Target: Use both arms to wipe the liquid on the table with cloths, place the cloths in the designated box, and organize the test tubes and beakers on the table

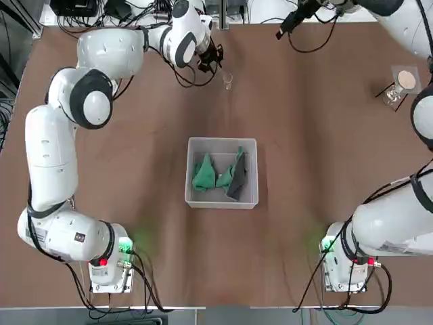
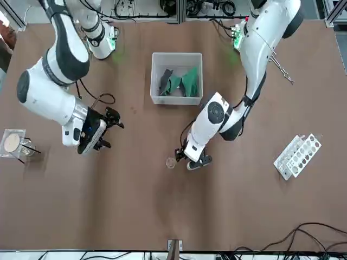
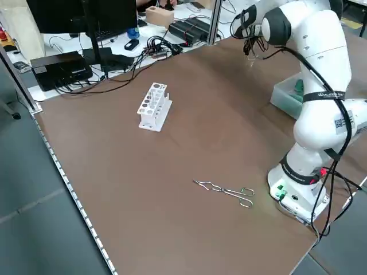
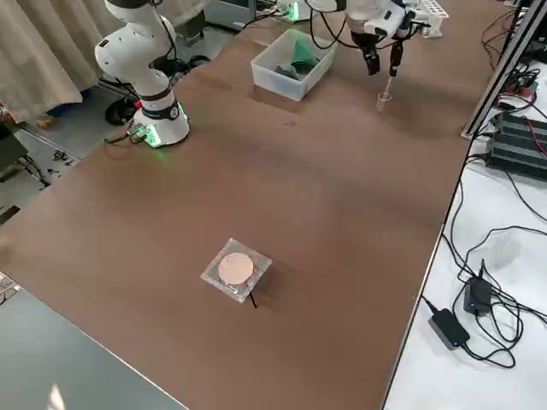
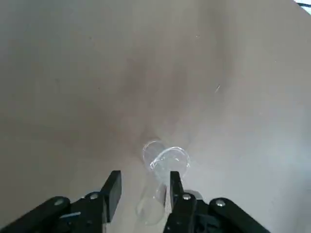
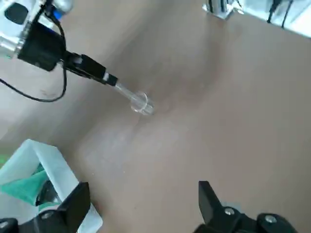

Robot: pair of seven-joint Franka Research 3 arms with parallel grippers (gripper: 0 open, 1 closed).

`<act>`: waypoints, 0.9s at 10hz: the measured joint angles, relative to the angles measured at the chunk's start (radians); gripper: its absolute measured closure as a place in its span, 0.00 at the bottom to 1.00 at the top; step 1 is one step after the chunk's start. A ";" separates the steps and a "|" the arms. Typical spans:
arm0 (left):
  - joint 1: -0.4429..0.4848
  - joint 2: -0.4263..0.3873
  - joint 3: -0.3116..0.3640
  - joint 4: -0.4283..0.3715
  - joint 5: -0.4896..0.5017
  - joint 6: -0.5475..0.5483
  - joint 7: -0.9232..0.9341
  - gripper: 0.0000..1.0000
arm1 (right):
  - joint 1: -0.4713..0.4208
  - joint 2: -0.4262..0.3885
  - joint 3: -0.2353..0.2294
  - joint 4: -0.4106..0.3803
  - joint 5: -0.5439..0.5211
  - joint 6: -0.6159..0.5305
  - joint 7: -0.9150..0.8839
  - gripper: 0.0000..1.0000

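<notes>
My left gripper (image 5: 143, 189) is at the far middle of the table (image 1: 135, 203), shut on a clear test tube (image 5: 163, 165). The tube slants down from the jaws and its lower end (image 2: 171, 162) hangs above the tabletop. My right gripper (image 6: 141, 204) hovers open and empty over the far right part of the table (image 1: 283, 30). Two teal-green cloths (image 1: 215, 175) lie inside the pale box (image 1: 222, 142) at the table's centre. A beaker (image 1: 402, 84) with a round tan top stands at the far right. No liquid shows on the table.
A white test tube rack (image 3: 153, 106) stands on the robot's far left side of the table. Metal tongs (image 3: 226, 191) lie near the left arm's base. Cables and equipment line the far edge (image 3: 114, 51).
</notes>
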 joint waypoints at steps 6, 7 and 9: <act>-0.005 -0.001 0.000 0.000 0.000 0.000 -0.002 0.67 | -0.020 0.240 0.007 0.031 0.411 -0.004 -0.655 0.01; -0.005 -0.002 0.000 0.001 0.000 0.000 -0.002 0.75 | -0.018 0.305 0.009 0.059 0.417 -0.003 -0.751 0.01; -0.005 -0.007 0.000 0.003 0.000 0.004 -0.002 0.78 | -0.015 0.426 0.011 0.109 0.512 -0.002 -0.965 0.01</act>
